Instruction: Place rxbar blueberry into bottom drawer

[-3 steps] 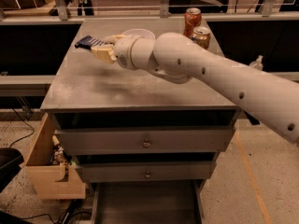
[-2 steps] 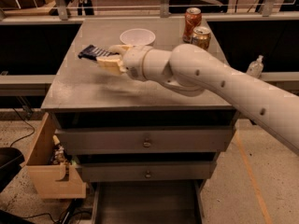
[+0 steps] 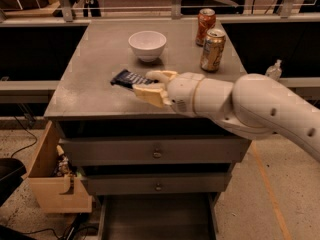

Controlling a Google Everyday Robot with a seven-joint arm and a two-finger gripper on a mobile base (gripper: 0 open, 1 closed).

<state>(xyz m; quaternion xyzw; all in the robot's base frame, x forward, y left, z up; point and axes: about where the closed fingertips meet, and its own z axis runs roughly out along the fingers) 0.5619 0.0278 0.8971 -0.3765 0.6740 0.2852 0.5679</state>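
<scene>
We saw the claw (image 3: 143, 82) over the front half of the bench (image 3: 87, 86), its two pale fingers (image 3: 159, 75) closed onto one end of the bar (image 3: 127, 77). The bar's dark blue wrapper stuck out from the fingertips toward 9 o'clock. It lay low and flat over the bench top, but we could not tell whether it touched the surface. The white arm (image 3: 260, 109) came in from 4 o'clock and crossed the bench's front right corner. At 12 o'clock from the bar stood a white bowl (image 3: 147, 44), near it but apart. At about 2 o'clock stood two cans, a gold can (image 3: 213, 49) nearer and a red can (image 3: 205, 25) just behind it, both upright. Below the bench top we saw two closed drawers, each with a knob in the middle of its front, an upper drawer (image 3: 120, 151) and a middle drawer (image 3: 120, 185). At 6 o'clock from the claw, lowest of all, the bottom drawer (image 3: 155, 218) was pulled out, and we saw its dark grey floor. At 8 o'clock a wooden box (image 3: 47, 184) sat against the cabinet's left side, with small things inside that we could not make out.
</scene>
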